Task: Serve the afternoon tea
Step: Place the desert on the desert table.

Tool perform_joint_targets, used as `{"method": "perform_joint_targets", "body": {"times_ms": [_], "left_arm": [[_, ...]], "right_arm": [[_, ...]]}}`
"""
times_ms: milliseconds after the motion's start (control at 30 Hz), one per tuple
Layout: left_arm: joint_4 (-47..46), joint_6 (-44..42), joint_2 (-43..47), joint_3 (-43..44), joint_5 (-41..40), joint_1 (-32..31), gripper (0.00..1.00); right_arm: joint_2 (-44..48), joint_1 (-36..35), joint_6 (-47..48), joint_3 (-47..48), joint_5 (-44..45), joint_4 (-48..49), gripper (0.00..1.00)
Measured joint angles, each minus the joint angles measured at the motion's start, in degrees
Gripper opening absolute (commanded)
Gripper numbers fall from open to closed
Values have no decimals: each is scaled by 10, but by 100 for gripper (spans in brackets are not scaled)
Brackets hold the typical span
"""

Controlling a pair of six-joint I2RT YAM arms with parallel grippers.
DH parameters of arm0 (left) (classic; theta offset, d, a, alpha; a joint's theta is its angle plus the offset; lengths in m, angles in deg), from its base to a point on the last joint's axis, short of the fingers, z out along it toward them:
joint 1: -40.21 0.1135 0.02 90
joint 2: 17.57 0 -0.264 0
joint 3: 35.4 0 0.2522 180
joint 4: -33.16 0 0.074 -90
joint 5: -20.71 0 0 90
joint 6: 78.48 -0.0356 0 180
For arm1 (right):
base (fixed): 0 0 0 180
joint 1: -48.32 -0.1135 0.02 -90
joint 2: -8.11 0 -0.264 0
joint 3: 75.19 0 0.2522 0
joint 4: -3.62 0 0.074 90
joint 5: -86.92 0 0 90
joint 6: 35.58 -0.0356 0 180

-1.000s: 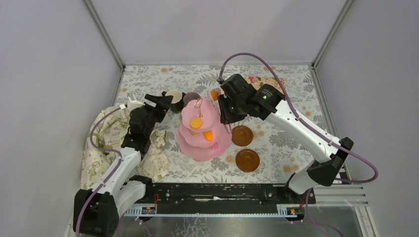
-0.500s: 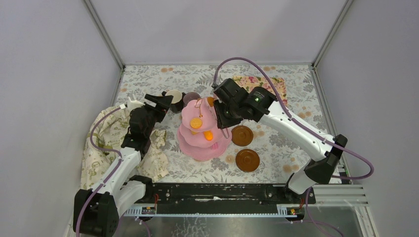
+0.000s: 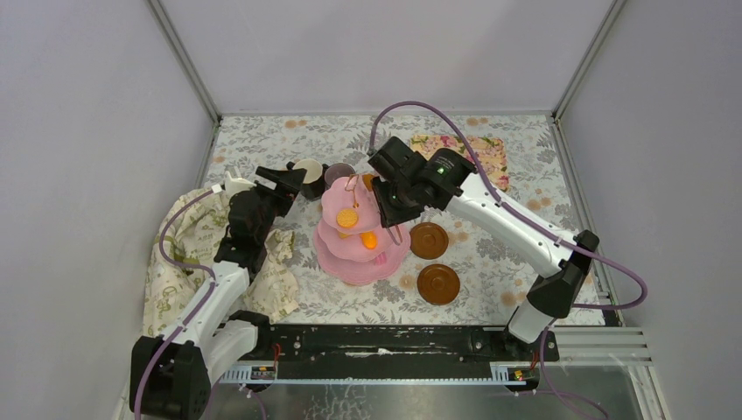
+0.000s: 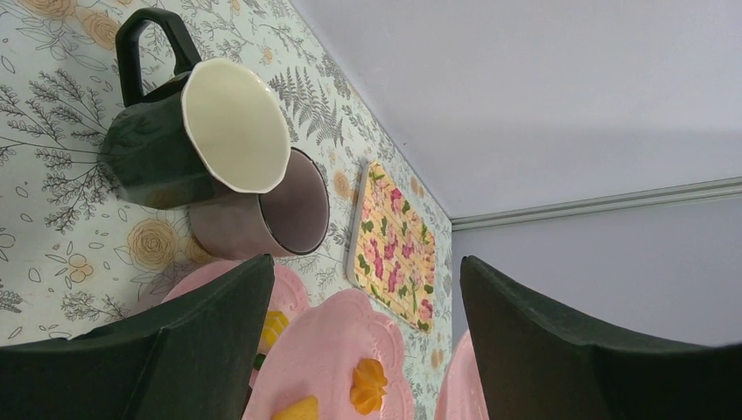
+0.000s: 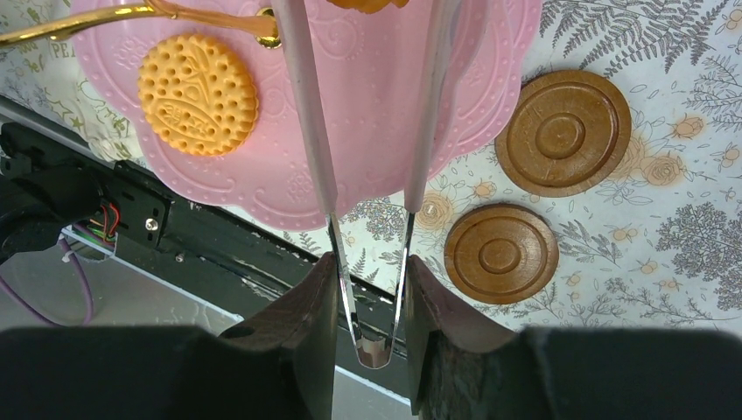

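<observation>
Currently: right fingers are clenched on the hinge end of the silver metal tongs, whose arms reach out over the top plate of the pink three-tier cake stand. A small orange sweet shows between the arms at the frame's edge; I cannot tell whether it is firmly pinched. A round orange biscuit lies on the same plate, beside the gold loop handle.

Left fingers are released and spread wide, holding nothing, aimed at the two dark mugs, which stand touching each other near the stand.

Two round brown saucers sit bare on the desk, just beside the stand.

Risks, as judged:
- Grip is at the hinge only, so the tongs may pivot or slacken and drop the sweet off the rim.
- The left tong arm passes close to the handle; a sideways move could catch it and rock the stand, shedding the sweets.
- A careless left approach could push one mug into the other.
</observation>
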Motion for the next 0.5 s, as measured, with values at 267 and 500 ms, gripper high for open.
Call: {"method": "perform_joint_targets", "body": {"times_ms": [267,500], "left_arm": [[-3,0,1,0,0,3,85],[-3,0,1,0,1,3,85]], "right_arm": [[-3,0,0,14,0,-12,18],[-8,0,-1,19,0,-13,23]]}}
